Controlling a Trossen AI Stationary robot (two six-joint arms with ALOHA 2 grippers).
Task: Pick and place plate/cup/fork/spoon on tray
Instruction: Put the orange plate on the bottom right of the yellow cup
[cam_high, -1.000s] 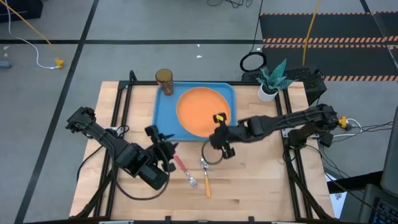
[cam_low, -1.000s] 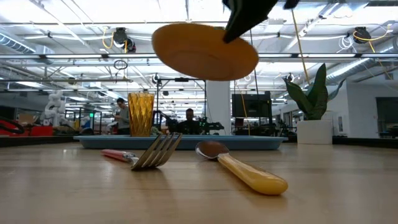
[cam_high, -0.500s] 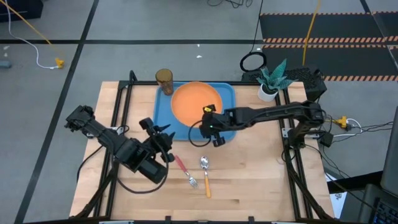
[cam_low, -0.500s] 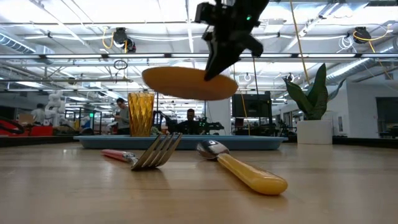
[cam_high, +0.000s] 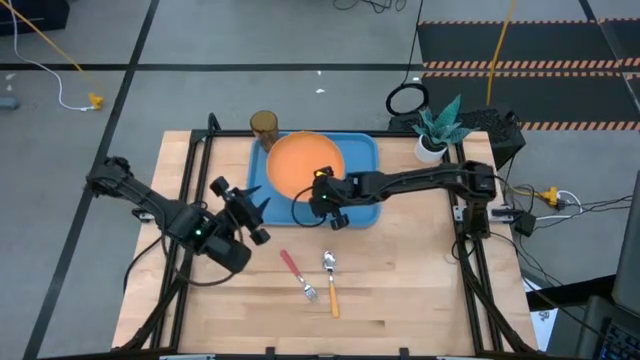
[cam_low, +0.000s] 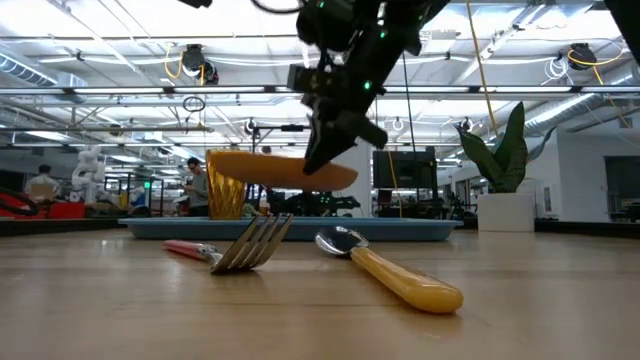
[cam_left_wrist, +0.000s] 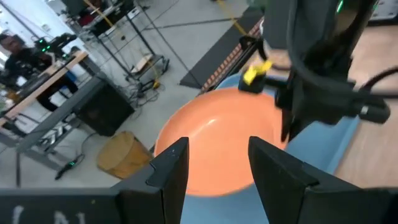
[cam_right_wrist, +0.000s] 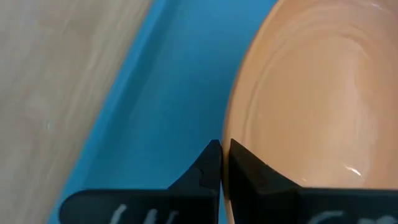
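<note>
My right gripper (cam_high: 325, 193) is shut on the orange plate (cam_high: 303, 163), which hangs over the left part of the light-blue tray (cam_high: 362, 150). In the low view the plate (cam_low: 270, 170) is a little above the tray (cam_low: 420, 228). The amber cup (cam_high: 264, 128) stands upright at the tray's far left corner. The red-handled fork (cam_high: 297, 274) and the orange-handled spoon (cam_high: 331, 283) lie flat on the table near the front. My left gripper (cam_high: 247, 203) is open and empty, left of the tray's near left corner. My right gripper pinches the plate's rim (cam_right_wrist: 239, 134) between its two fingers, on the plate's near right side. The fingers (cam_low: 330, 140) slant down at it from the table's right. The plate is lifted clear of the tray, nearly level, open side up.
A potted plant (cam_high: 436, 128) stands at the table's far right. The bare right part of the tray lies under my right arm (cam_high: 420, 183). People show in the room behind the table in the low view.
My right gripper has carried the plate toward the table's left and far edges, over the tray, and down; the plate has gone from high and tilted to nearly level just above the tray. My left gripper has drawn back from the fork toward the table's far left.
</note>
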